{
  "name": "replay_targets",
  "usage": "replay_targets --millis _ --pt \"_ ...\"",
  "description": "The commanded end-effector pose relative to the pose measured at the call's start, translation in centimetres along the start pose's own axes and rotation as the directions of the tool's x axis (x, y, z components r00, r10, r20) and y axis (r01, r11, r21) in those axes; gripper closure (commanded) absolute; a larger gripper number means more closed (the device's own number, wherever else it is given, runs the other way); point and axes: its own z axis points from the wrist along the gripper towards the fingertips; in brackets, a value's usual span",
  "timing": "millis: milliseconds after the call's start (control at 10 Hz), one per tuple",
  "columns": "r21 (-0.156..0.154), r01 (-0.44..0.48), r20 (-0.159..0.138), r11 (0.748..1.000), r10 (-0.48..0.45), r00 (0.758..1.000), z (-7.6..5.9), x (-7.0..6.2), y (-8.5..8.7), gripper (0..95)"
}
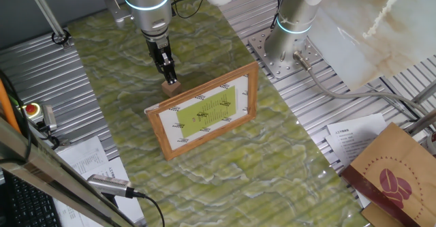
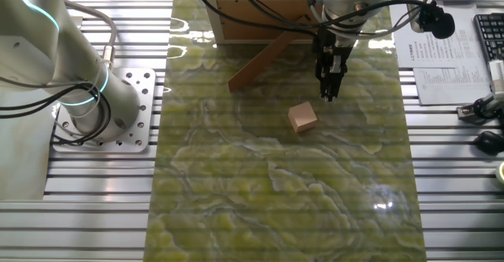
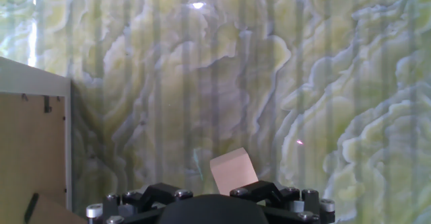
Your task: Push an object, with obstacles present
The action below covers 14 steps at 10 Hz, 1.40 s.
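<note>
The object, a small light-brown wooden cube, lies on the green marbled tabletop. My gripper points down just beside it on the side toward the frame, fingers pressed together with nothing between them; whether it touches the cube I cannot tell. The obstacle, a picture frame with a light wood border and a yellow-green sheet, stands propped close to the cube. The other fixed view shows its back and stand, and the hand view its back at left. My fingertips are hidden in the hand view.
A second arm's base is bolted beside the mat. A brown coffee-bean paper bag and papers lie off the mat. A keyboard and a red stop button sit on the metal table edge.
</note>
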Motion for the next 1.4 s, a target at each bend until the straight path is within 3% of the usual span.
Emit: replay_targets --millis 100,800,1100,1400 --pt "-0.022 0.003 0.016 1.0 -0.002 1.0 -0.01 0.01 0.01 95.0" --pt "-0.02 0.005 0.008 1.0 -0.004 1.0 -0.18 -0.07 0.08 95.0" --pt "-0.037 0.041 0.01 0.998 -0.041 0.999 -0.25 -0.19 0.12 95.0" --pt "-0.024 0.033 0.013 0.999 -0.033 0.999 -0.44 -0.54 0.23 95.0"
